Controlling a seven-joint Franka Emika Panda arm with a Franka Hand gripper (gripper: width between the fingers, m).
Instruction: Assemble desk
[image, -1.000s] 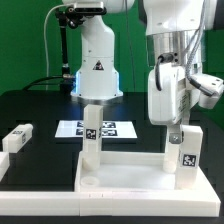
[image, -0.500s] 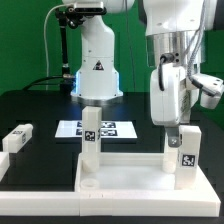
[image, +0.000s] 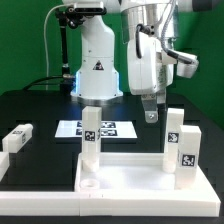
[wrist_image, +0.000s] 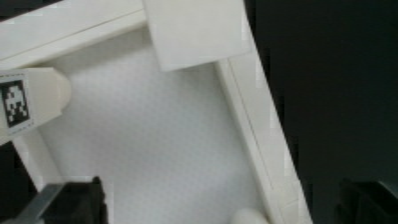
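Lifting clear of the leg (image: 185, 150) we were on a second ago, our gripper (image: 151, 113) hangs with nothing in it, fingers apparently parted, while three legs stand upright in the desk top (image: 130, 183), so more await

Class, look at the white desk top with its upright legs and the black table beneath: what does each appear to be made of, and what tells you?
White rectangular tray-like desk top and white block legs: likely matte plastic, uniform colour, clean moulded edges. Black table: dull, non-reflective surface; material unclear.
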